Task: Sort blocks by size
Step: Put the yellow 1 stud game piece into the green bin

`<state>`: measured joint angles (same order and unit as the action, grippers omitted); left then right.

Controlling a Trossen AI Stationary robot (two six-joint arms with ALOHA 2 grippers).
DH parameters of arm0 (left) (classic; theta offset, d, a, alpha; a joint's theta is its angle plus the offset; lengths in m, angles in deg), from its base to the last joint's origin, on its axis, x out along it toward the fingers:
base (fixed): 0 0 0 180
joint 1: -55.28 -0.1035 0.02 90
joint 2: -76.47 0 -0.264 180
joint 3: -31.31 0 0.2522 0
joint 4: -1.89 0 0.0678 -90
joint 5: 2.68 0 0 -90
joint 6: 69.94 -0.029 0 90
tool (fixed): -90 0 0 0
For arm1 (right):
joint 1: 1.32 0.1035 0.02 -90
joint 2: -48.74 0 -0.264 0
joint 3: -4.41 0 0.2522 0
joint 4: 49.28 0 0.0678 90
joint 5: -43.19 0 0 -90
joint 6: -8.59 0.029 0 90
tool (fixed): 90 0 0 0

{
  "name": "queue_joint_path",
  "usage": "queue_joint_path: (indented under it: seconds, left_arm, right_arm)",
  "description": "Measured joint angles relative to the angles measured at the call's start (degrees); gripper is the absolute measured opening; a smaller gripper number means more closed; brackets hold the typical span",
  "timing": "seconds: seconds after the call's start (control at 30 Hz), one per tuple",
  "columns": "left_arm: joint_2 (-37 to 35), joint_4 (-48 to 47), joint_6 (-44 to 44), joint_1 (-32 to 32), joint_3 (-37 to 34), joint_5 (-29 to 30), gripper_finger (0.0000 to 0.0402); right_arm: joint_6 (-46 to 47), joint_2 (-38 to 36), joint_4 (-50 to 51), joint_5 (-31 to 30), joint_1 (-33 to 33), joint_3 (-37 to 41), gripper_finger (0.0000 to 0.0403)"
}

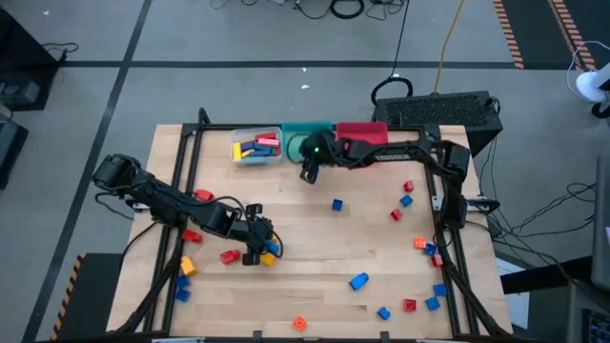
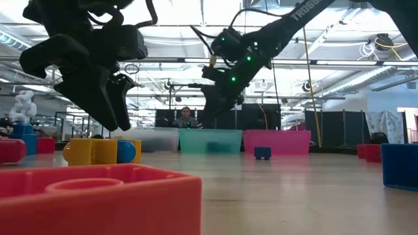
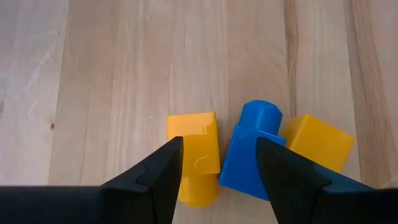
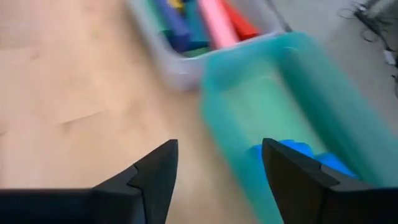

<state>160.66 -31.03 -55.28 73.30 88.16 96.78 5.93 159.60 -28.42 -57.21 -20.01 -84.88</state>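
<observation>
1. Three blocks sit together under the left gripper (image 3: 217, 165) at the near-left of the table (image 1: 315, 257): a yellow block (image 3: 194, 149), a blue block (image 3: 252, 149) touching it, and a second yellow block (image 3: 317, 142) just beyond the blue one.
2. Several long bars (image 1: 255, 148) in yellow, blue, pink and red lie in the clear bin (image 1: 255, 160) at the far edge; the exact count cannot be told.
3. Two blue blocks lie in the teal bin (image 4: 311, 74), which stands between the clear bin and the red bin (image 1: 362, 131); the three bins stand side by side.
4. Loose blocks are scattered on the table: one small blue cube (image 1: 337, 204) near the middle, one larger blue block (image 1: 358, 280) nearer the front, one orange piece (image 1: 298, 324) at the near edge, and a spread of red, blue and orange blocks along the right side (image 1: 419, 246).
5. Three red blocks (image 1: 230, 255) and a few blue and orange ones lie near the left arm.
6. Left gripper: fingers apart, hanging just over the yellow and blue blocks, clamped on nothing.
7. Right gripper (image 4: 217, 168): fingers apart and empty, above the near edge of the teal bin.
8. One person (image 2: 186, 117) shows far behind the bins in the low view.
</observation>
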Motion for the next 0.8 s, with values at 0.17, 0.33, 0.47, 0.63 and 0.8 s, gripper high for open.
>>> queue_joint_path:
  seconds: [0.17,0.33,0.47,0.63,0.8]
  left_arm:
    - [0.0,0.0,0.0,0.0,0.0,0.0,0.0202]
    - [0.0,0.2,0.3,0.0,0.0,0.0,0.0202]
    - [0.0,0.2,3.1,0.0,0.0,0.0,0.0202]
    - [0.0,0.0,4.5,0.0,0.0,0.0,0.0202]
    - [0.0,-0.2,4.6,0.1,0.1,0.0,0.0202]
  right_arm:
    - [0.9,0.0,4.4,1.4,3.9,0.0,0.0211]
    - [2.0,-0.4,7.2,1.8,7.8,0.0,0.0211]
    - [2.9,-1.7,10.4,1.5,10.8,0.0,0.0210]
    - [4.2,-5.3,8.9,-0.5,13.4,4.2,0.0210]
    - [7.8,-12.8,0.0,-0.4,14.9,16.1,0.0210]
